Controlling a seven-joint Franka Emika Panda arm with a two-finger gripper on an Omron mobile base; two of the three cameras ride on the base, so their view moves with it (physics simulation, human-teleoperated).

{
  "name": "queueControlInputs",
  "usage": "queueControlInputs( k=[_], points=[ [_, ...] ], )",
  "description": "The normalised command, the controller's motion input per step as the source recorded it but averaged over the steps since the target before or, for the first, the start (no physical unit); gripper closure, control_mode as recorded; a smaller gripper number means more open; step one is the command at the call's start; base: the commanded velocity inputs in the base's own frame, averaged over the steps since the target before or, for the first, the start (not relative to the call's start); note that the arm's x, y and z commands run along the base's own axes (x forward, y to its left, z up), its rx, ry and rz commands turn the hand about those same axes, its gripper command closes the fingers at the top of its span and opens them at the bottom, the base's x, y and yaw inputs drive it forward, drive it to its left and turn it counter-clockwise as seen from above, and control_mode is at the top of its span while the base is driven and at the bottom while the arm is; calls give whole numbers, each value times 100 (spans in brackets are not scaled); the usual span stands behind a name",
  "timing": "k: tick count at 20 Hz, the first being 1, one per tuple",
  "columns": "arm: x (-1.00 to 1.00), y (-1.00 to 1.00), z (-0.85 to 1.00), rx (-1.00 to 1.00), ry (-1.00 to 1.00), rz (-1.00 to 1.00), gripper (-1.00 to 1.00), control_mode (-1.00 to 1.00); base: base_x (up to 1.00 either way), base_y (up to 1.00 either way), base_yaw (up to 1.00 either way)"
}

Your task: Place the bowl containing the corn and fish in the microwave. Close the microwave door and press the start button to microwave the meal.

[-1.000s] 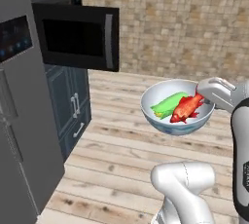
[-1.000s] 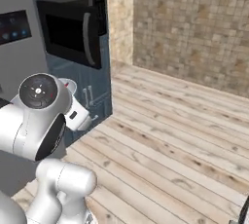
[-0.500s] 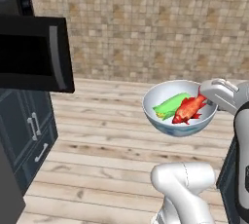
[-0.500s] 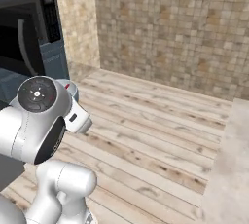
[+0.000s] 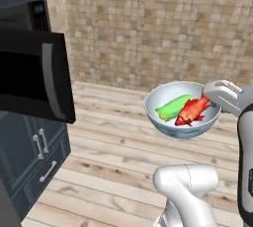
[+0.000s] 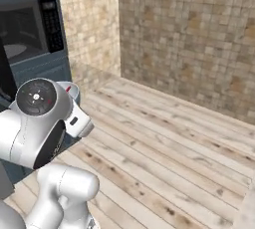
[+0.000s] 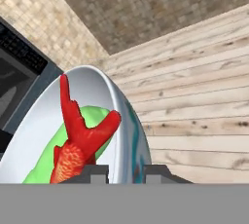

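Pinching the rim of the bowl [image 5: 182, 108], the end effector [image 7: 126, 172] has one fingertip inside the wall and one outside, as the hand view shows. That white bowl hangs in the air above the wooden floor [image 5: 113, 157], clear of any surface. Inside it the green corn [image 5: 171, 107] lies beside the red-orange fish [image 5: 192, 111], the two touching. At the left of the left base view, the microwave door [image 5: 34, 75] stands swung open, its grey handle [image 5: 51, 80] facing the room. The microwave [image 6: 31, 29], with its keypad panel [image 6: 51, 24], sits well apart from the bowl.
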Motion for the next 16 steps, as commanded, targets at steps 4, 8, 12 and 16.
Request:
queueControlInputs(
  k=[4,8,12,16],
  points=[
    [0,0,0,0,0,0,100,100,100,-1,59],
    [0,0,0,0,0,0,100,100,100,-14,59],
    [0,0,0,0,0,0,100,100,100,-18,59],
    [0,0,0,0,0,0,100,100,96,-20,65]
  ],
)
